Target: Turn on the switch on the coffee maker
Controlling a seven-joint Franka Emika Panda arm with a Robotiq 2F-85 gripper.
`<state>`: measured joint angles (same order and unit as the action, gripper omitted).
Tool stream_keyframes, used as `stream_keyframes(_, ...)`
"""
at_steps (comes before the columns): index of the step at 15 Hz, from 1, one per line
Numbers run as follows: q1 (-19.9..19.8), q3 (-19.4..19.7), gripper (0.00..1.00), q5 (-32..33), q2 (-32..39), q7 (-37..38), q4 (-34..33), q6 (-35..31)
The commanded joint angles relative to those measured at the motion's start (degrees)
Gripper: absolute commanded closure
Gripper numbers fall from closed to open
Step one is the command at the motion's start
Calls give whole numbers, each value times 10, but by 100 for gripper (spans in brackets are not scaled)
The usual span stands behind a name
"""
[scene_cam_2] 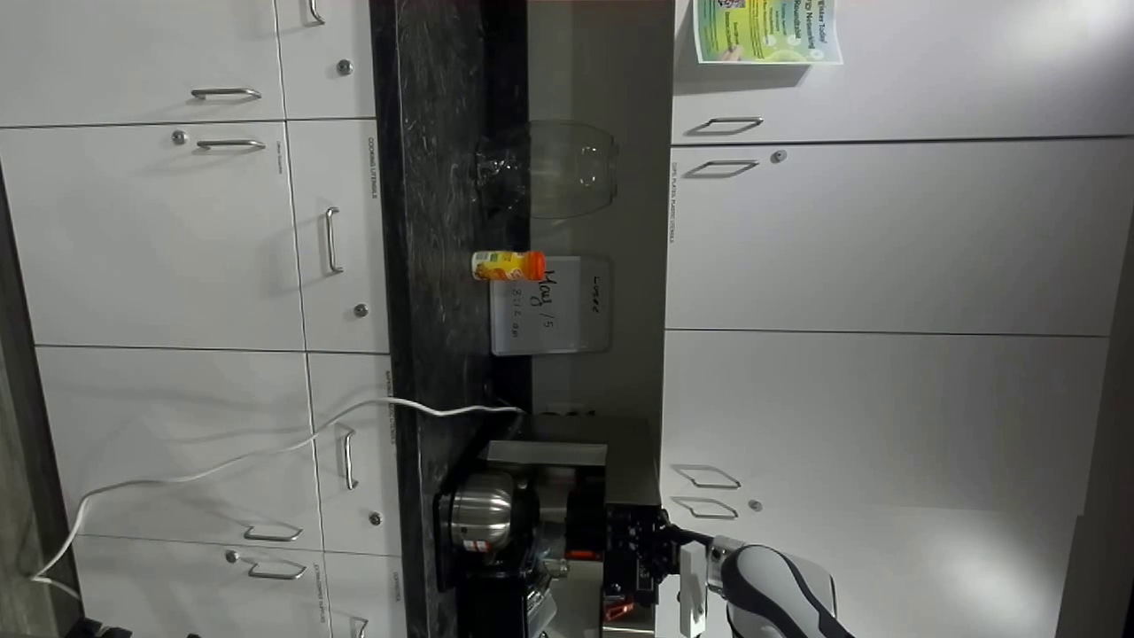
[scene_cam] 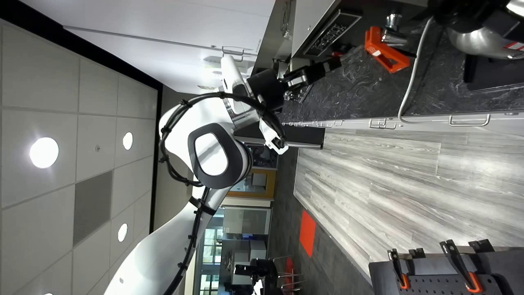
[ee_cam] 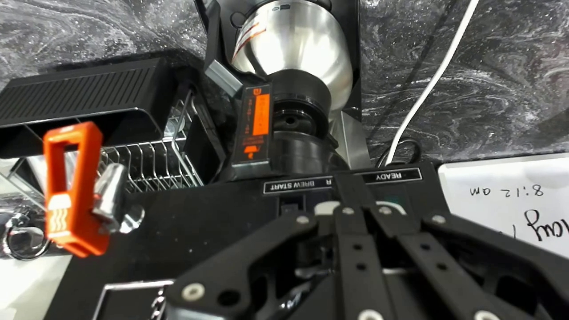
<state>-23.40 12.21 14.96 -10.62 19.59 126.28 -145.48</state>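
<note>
Closest to the lens in the wrist view is the black hand (ee_cam: 354, 182), its fingers (ee_cam: 347, 195) pressed together. Their tips lie over the top of the coffee maker (ee_cam: 200, 222), between the BREW START label (ee_cam: 295, 185) and the READY label (ee_cam: 393, 176), both upside down; whether they touch the surface cannot be told. Just beside them, at the BREW START label, shows a small dark switch (ee_cam: 291, 207), its setting unclear.

Lower down, on the coffee maker's base, stands a rounded steel carafe (ee_cam: 306, 35), with an orange-labelled black handle (ee_cam: 258, 126) near it. Toward one edge of the coffee maker, an orange clip-like piece (ee_cam: 73, 191) and a small steel tap (ee_cam: 109, 189) overlap in the view. On that side come a ribbed black holder (ee_cam: 80, 93) and a wire rack (ee_cam: 149, 162); on the opposite side, a white cable (ee_cam: 427, 89) trails over the dark marbled bench (ee_cam: 489, 89).

Farther along the bench, in an exterior view, a handwritten white board (scene_cam_2: 576, 319) stands at the wall (scene_cam_2: 638, 221), an orange-capped bottle (scene_cam_2: 508, 266) overlapping one edge of it and a clear jar (scene_cam_2: 567, 168) past that. White cabinets (scene_cam_2: 886, 248) hang above, one carrying a green poster (scene_cam_2: 766, 35); white drawers (scene_cam_2: 341, 204) lie below.

Around the white arm (scene_cam: 151, 254), in an exterior view, are a grey plank floor (scene_cam: 389, 176), a red square (scene_cam: 308, 233) beyond it, and round ceiling lights (scene_cam: 44, 152).
</note>
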Motion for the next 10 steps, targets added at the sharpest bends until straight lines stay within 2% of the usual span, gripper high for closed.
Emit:
stream_keyframes(1,12,11,100,-19,16,3,-13,-35)
stream_keyframes(10,7,12,100,-14,17,15,-9,-94)
